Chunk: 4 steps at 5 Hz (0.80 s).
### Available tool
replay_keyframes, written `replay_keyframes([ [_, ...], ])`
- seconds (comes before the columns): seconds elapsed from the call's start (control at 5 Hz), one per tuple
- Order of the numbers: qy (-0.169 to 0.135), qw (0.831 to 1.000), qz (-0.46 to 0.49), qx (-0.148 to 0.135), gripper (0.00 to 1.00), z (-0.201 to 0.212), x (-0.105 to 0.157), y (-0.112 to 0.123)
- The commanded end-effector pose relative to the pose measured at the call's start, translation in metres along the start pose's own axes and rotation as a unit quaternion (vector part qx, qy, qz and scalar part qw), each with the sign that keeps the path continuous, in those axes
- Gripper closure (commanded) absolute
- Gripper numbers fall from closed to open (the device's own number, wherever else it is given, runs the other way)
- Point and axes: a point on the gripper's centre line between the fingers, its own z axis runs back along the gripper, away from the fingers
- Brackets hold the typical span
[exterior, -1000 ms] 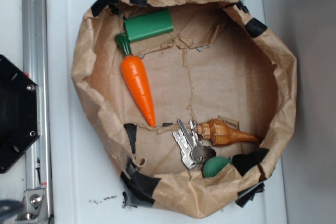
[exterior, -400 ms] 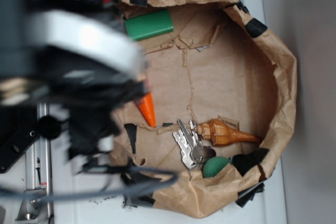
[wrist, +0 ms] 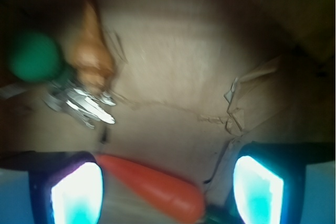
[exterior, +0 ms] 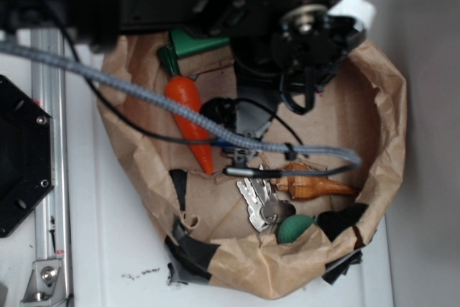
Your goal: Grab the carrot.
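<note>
No brand, label or legible writing was found on any item in either view. The work surface was a white tabletop (exterior: 108,249), with a metal rail (exterior: 49,141) along its left side and a black hexagonal plate (exterior: 21,156) beside the rail. A few dark specks lay on the white surface near the bottom edge.

On the tabletop stood a crumpled brown paper bag (exterior: 388,120), rolled down into a shallow basin and patched with black tape. The carrot (exterior: 188,116) lay on the bag's floor at left, pointed tip toward the keys (exterior: 257,203), stem cap next to a green block (exterior: 192,41). A wooden shell (exterior: 313,183) and a green ball (exterior: 295,228) rested near the keys.

The arm body and a grey cable (exterior: 144,98) crossed the exterior view. In the wrist view the gripper (wrist: 168,192) was spread apart, clamped on nothing, its fingers (wrist: 76,190) either side of the carrot (wrist: 152,187), which lay slantwise between them. Whether they touched it could not be determined. That view was blurred.
</note>
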Motion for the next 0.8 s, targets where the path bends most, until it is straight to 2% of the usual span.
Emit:
replay_keyframes([
  [0.0, 0.056, 0.992, -0.114, 0.006, 0.00, -0.060, -0.067, -0.012],
  [0.2, 0.069, 0.990, -0.120, 0.038, 0.00, -0.076, -0.080, -0.023],
  [0.4, 0.049, 0.991, -0.094, 0.086, 0.00, -0.081, -0.061, -0.033],
  [0.6, 0.034, 0.993, -0.059, 0.099, 1.00, -0.080, -0.024, -0.040],
])
